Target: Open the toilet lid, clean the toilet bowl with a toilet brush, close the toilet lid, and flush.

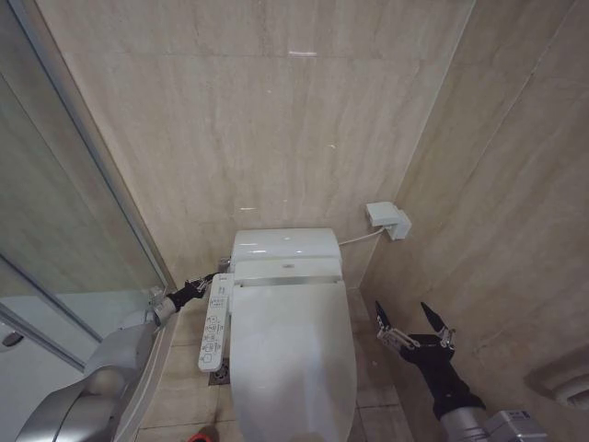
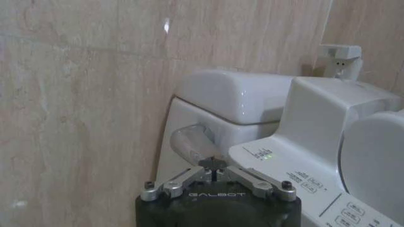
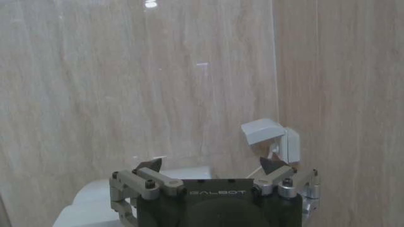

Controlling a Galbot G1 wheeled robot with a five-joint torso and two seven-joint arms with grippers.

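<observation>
Left tool, fingers pinched closed, sits just short of the flush lever dead ahead; toilet lid lies down beside it. Right tool hangs open, farther off.

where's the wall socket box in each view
head view: socket box on the wall, right of the tank, cord running to it.
left wrist view: at the upper right edge, beyond the tank.
right wrist view: on the corner wall, just above the right gripper.
shared landmark: the tank.
</observation>
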